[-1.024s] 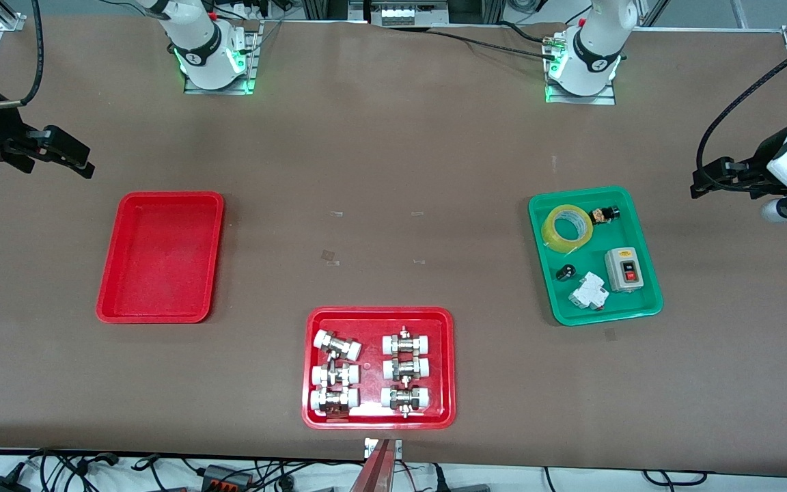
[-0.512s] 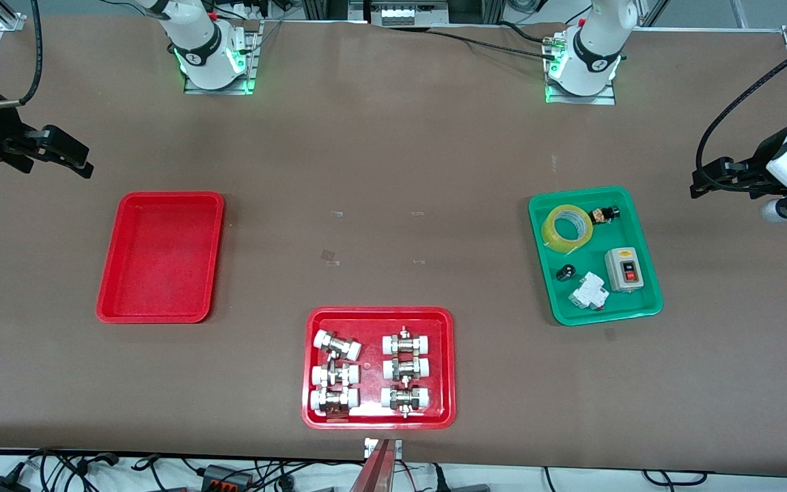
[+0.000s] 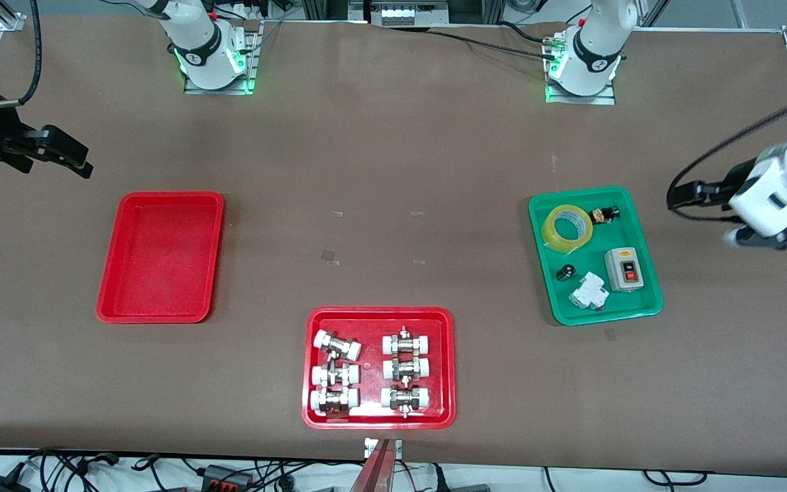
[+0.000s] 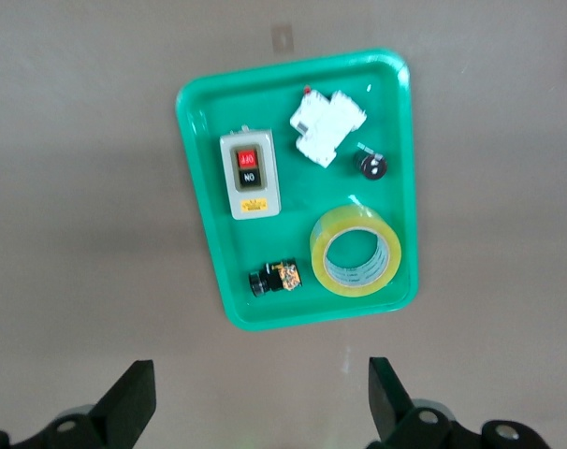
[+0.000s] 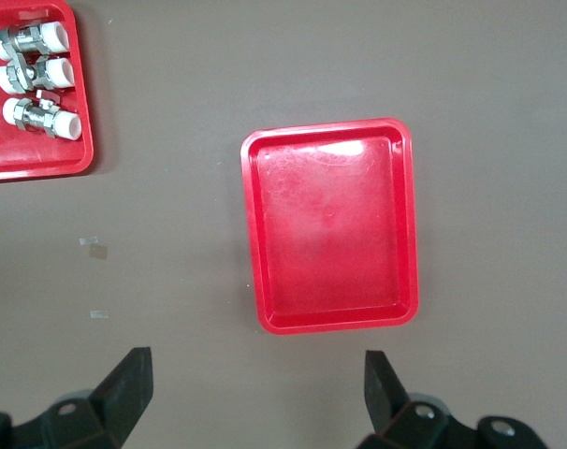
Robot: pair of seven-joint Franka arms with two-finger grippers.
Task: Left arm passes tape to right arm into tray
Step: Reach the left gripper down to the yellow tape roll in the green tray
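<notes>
Beside the green tray (image 3: 646, 311), the left gripper (image 3: 682, 195) has edged toward the tape (image 3: 567, 228), fingers spread; right gripper (image 3: 69, 157) waits, fingers spread.

A robotics lab bench, no doubt about it: two white arms bolted to metal base plates (image 3: 218, 85) with green lights glowing, aluminium framing (image 3: 4, 17) at the table's (image 3: 393, 150) corners, loose cables and power adapters (image 3: 219, 473) along the edge nearest the front camera. The brown table carries sorted trays: pipe fittings (image 3: 404, 370), a switch box (image 3: 624, 269).
</notes>
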